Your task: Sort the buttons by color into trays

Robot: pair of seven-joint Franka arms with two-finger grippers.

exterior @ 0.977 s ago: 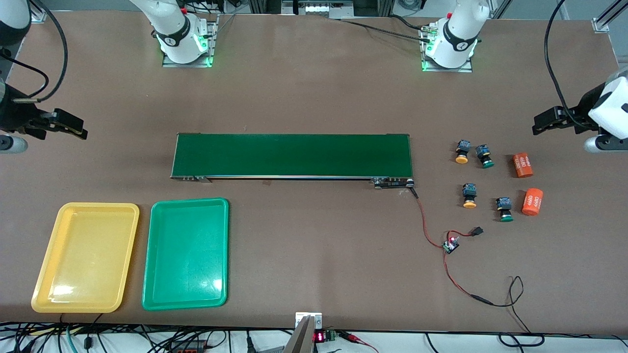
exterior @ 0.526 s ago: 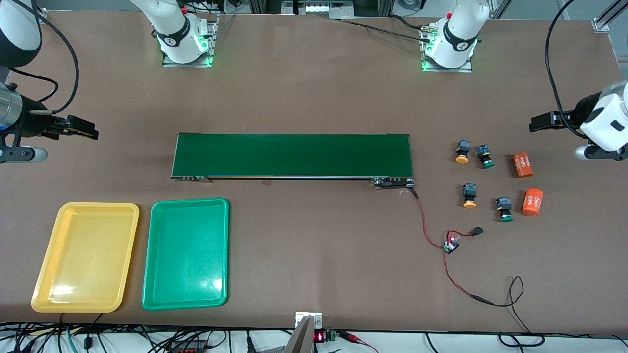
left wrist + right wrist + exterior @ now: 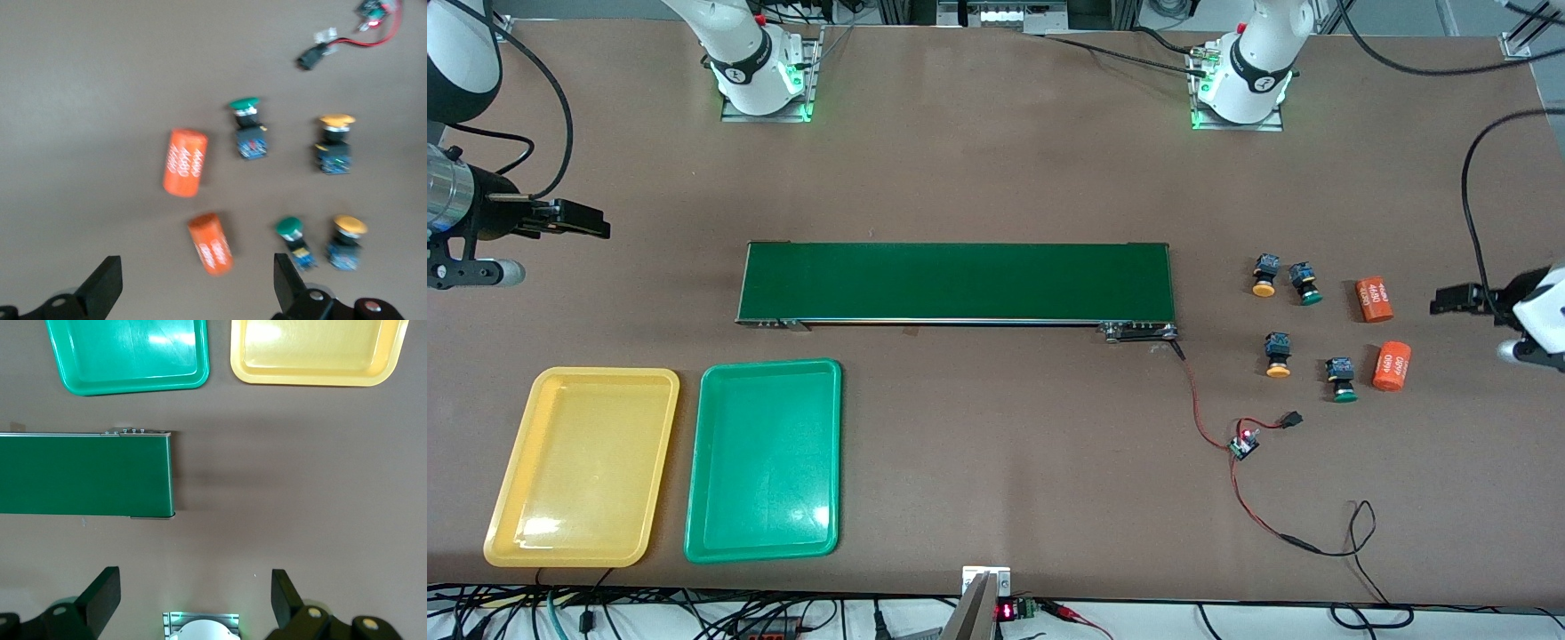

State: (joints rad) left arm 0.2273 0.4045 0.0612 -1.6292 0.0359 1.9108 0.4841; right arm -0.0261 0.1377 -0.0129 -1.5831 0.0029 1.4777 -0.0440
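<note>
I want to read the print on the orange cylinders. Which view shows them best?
The left wrist view: both orange cylinders appear large, their white print visible though blurred. The front view shows them small, beside the buttons at the left arm's end. The right wrist view shows none.

front: high, faces robots | left wrist: down on buttons [image 3: 250, 127] | right wrist: down on trays [image 3: 137, 383]

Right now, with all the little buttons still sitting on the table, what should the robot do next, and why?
Probably lower the open left gripper toward the nearer orange cylinder. All four buttons lie loose at the left arm's end, the yellow tray and green tray hold nothing, and the open right gripper waits far off.
</note>
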